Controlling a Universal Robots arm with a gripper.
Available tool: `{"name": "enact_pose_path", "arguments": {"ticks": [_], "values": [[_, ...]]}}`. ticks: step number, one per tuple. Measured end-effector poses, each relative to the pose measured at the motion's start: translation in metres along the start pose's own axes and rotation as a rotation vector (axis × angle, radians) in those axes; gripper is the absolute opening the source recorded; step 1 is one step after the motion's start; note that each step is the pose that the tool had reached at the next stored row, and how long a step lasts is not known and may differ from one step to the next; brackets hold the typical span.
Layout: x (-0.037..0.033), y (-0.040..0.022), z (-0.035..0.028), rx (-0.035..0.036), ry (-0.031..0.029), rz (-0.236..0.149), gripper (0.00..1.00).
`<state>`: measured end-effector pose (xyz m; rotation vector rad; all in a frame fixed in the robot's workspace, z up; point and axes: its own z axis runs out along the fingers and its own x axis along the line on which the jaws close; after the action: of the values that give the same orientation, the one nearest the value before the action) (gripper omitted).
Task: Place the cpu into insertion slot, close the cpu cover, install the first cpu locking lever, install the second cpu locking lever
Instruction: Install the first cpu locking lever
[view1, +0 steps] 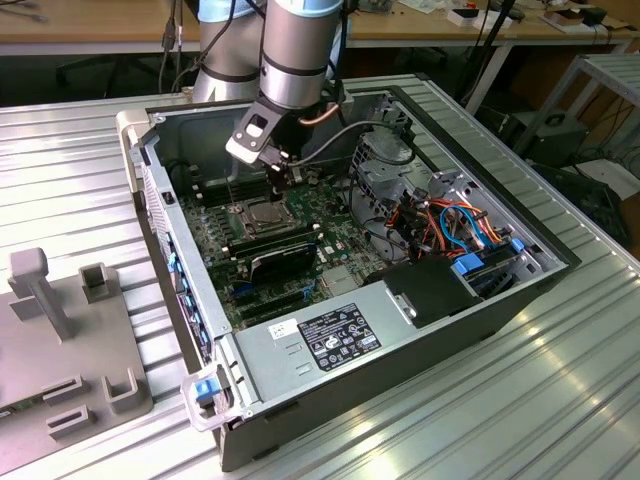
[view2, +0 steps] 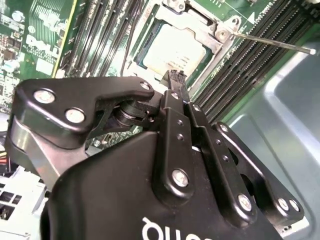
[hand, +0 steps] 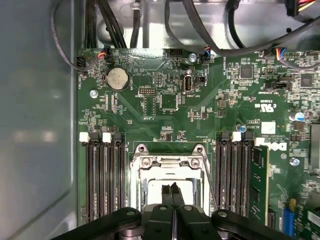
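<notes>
The cpu (view2: 172, 50) lies flat in the insertion slot (hand: 168, 186) on the green board, its silvery top showing through the window of the cpu cover (view2: 200, 26). The cover (hand: 167, 162) lies down over the chip. One thin metal locking lever (view2: 270, 41) sticks out from the socket's corner, unlatched; it shows as a thin rod (hand: 210, 181) beside the socket. My gripper (view2: 174, 77) hangs just above the socket with its black fingers pressed together and nothing between them. In the exterior view the gripper (view1: 276, 178) stands over the socket (view1: 262, 215).
Black memory slots (hand: 104, 175) flank the socket on both sides, with one green memory stick (hand: 260, 180) fitted. Cables (view1: 455, 225), a drive cage and a power supply (view1: 335, 340) fill the case at the exterior view's right. A grey fixture (view1: 70, 340) sits outside the case.
</notes>
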<state>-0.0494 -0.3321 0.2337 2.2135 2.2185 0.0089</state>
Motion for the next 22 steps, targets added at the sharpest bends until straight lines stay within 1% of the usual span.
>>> {"name": "enact_pose_path", "arguments": {"ticks": [1,3,4,5,13,14,15,16,17,18,20,22], "values": [[0.0001,0.0,-0.0001,0.0003,0.0002,-0.004,0.11],[0.0001,0.0,-0.0002,0.0008,0.0004,-0.037,0.11],[0.0001,-0.0001,-0.0002,0.0008,0.0006,-0.064,0.11],[0.0001,-0.0008,-0.0003,0.0009,0.0006,-0.083,0.11],[0.0003,-0.023,-0.0005,0.0008,0.0011,-0.092,0.11],[0.0003,-0.0245,-0.0011,0.001,0.0009,-0.093,0.11],[0.0003,-0.025,-0.0028,0.0009,0.0008,-0.093,0.11],[0.0003,-0.0251,-0.0091,0.0008,0.001,-0.094,0.11],[0.0004,-0.0251,-0.0131,0.0008,0.001,-0.096,0.11],[0.0007,-0.0252,-0.0154,0.0008,0.0011,-0.1,0.11],[0.0008,-0.0251,-0.0159,0.0006,0.0015,-0.125,0.11],[0.0009,-0.0252,-0.016,0.0007,0.0018,-0.186,0.11]]}}
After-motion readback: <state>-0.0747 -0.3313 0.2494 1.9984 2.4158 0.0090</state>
